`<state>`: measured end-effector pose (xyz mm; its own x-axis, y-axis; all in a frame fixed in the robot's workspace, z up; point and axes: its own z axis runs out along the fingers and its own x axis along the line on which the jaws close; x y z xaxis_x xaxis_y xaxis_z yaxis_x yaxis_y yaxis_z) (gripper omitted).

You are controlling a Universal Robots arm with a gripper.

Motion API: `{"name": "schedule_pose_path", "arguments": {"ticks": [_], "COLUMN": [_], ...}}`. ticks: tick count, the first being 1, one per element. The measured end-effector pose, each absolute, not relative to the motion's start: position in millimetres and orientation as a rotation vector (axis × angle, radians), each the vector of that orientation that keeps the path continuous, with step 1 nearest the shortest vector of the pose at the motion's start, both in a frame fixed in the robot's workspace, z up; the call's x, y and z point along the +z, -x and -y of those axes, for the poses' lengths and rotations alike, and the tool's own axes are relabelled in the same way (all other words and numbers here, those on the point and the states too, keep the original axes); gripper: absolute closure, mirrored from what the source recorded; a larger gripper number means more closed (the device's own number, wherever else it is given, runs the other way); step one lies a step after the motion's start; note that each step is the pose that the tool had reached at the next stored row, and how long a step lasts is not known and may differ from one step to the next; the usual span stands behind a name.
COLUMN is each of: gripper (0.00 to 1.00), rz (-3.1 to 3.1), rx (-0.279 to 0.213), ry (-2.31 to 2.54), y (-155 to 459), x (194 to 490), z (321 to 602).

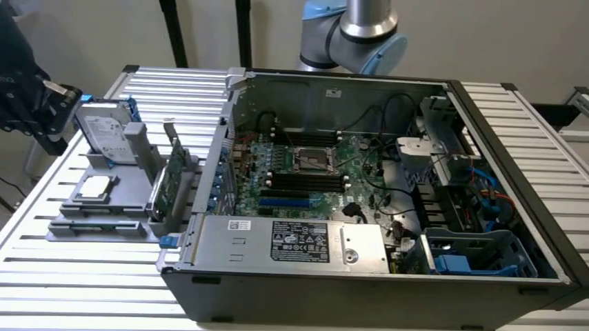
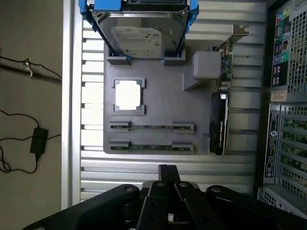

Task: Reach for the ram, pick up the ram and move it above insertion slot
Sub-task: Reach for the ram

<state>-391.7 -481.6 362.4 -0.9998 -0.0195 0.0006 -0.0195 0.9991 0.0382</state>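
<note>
The gripper [image 2: 167,167] is seen nearest, fingers pressed together and empty, above the slatted table [image 2: 120,163]. The open computer case [image 1: 368,207] is set beside the grey tray [image 2: 163,100]. The ram [image 2: 151,146] stands on its long edge in the tray's slot nearest the gripper.

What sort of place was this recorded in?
Probably a robotics lab bench for PC assembly: an open computer case, a slatted aluminium table, and a grey fixture holding a hard drive.

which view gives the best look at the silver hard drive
The wrist view: the hard drive faces the camera, its labelled face plain. The exterior view shows it at an angle, leaning on the grey tray at the exterior view's left.
</note>
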Motion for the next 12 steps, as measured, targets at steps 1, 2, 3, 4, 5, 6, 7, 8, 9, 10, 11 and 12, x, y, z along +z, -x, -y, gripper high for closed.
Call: {"name": "schedule_pose_path", "arguments": {"ticks": [1, 2, 3, 4, 5, 6, 7, 8, 9, 10, 11, 12], "gripper": [0.89, 0.89, 0.89, 0.89, 0.89, 0.89, 0.89, 0.89, 0.89, 0.89, 0.89, 0.89], "rz": [3.140, 3.140, 3.140, 3.140, 3.139, 3.139, 3.137, 3.136, 3.134, 3.132, 3.129, 3.127], "rx": [-0.060, -0.060, -0.060, -0.060, -0.060, -0.060, -0.060, -0.060, -0.060, -0.060, -0.060, -0.060], "ry": [-0.031, -0.031, -0.032, -0.037, -0.057, -0.085, -0.114, -0.142, -0.172, -0.201, -0.229, -0.257], "y": [391.7, 391.7, 391.7, 391.7, 391.7, 391.7, 391.7, 391.7, 391.7, 391.7, 391.7, 391.7], "x": [362.4, 362.4, 362.3, 362.3, 362.1, 361.9, 361.9, 361.7, 361.5, 361.3, 361.1, 360.8], "z": [481.6, 481.6, 481.7, 482.1, 482.1, 482.1, 482.0, 482.0, 482.0, 482.0, 482.0, 482.0]}}
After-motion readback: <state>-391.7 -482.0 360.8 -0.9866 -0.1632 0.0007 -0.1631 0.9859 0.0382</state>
